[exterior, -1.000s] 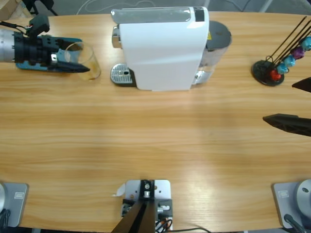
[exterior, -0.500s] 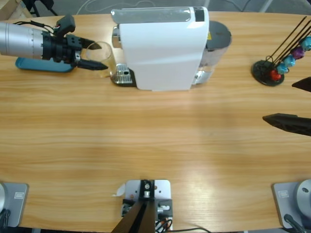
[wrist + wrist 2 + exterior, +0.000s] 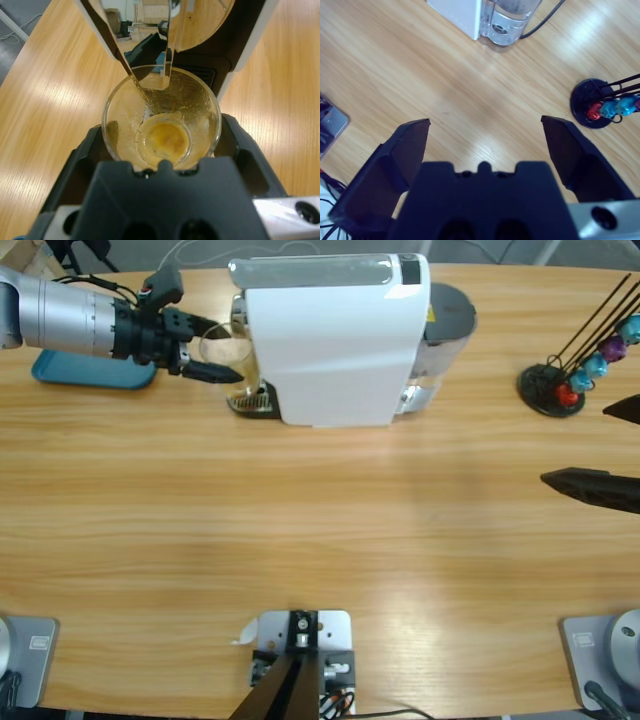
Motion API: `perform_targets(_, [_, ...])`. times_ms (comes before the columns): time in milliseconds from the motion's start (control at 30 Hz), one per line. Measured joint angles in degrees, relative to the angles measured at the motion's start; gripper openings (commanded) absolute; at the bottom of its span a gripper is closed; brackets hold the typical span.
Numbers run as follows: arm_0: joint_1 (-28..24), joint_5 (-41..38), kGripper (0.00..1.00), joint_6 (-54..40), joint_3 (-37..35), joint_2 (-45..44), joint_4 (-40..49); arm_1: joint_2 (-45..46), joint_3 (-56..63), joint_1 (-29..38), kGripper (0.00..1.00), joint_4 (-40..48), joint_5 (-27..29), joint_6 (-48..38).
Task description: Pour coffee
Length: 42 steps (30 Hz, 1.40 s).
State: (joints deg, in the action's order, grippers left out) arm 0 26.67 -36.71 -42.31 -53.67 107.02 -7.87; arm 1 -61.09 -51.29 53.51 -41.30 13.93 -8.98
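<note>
While clamped on the glass [image 3: 161,117], the left hand [image 3: 212,350] sits at the coffee machine's [image 3: 330,335] 9 o'clock. Coffee [image 3: 164,138] coats the glass bottom. Right hand [image 3: 485,145] hovers spread apart.

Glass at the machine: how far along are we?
Done: the left gripper has the glass gripped and carried to the coffee machine, over its drip tray. In hand: seating it under the spout. Left: brewing; only a tan film lies in the bottom. The right gripper waits open.

Counter [image 3: 330,540]: you see long light wood, grain running lengthwise.
Floor [image 3: 480,250]: grey, beyond the far edge.
Light: soft glare on the wood.
</note>
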Motion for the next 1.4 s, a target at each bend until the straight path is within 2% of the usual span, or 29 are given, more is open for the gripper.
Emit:
perform_targets(333, [0.3, 2.7, 0.000, 6.4, 0.0, 1.2, 0.0, 0.0, 0.0, 0.0, 1.000, 0.0, 0.4, 0.0])
perform_targets(800, [1.7, 3.1, 0.000, 7.5, -1.3, 2.3, 0.0, 0.0, 0.0, 0.0, 1.000, 0.1, 1.2, 0.0])
perform_targets(833, [1.7, 3.1, 0.028, 7.5, -1.3, 2.3, 0.0, 0.0, 0.0, 0.0, 1.000, 0.1, 1.3, 0.0])
perform_targets(933, [1.7, 2.9, 0.509, 7.5, -1.3, 2.3, 0.0, 0.0, 0.0, 0.0, 1.000, 0.1, 1.4, 0.0])
perform_targets(1000, [1.7, 2.3, 0.673, 7.5, -1.2, 2.3, 0.0, 0.0, 0.0, 0.0, 1.000, 0.1, 1.4, 0.0])
perform_targets(1233, [1.2, 1.1, 0.711, 7.8, -1.2, 2.5, 0.0, 0.0, 0.0, 0.0, 1.000, 0.1, 1.4, 0.0])
perform_targets(1300, [0.8, 0.6, 0.918, 8.0, -1.2, 2.5, 0.0, 0.0, 0.0, 0.0, 1.000, 0.1, 1.4, 0.0])
perform_targets(1333, [0.6, 0.1, 0.959, 8.0, -1.2, 2.5, 0.0, 0.0, 0.0, 0.0, 1.000, 0.1, 1.4, 0.0])
perform_targets(1400, [0.4, -0.6, 0.966, 8.0, -1.1, 2.5, 0.0, 0.0, 0.0, 0.0, 1.000, 0.1, 1.4, 0.0])
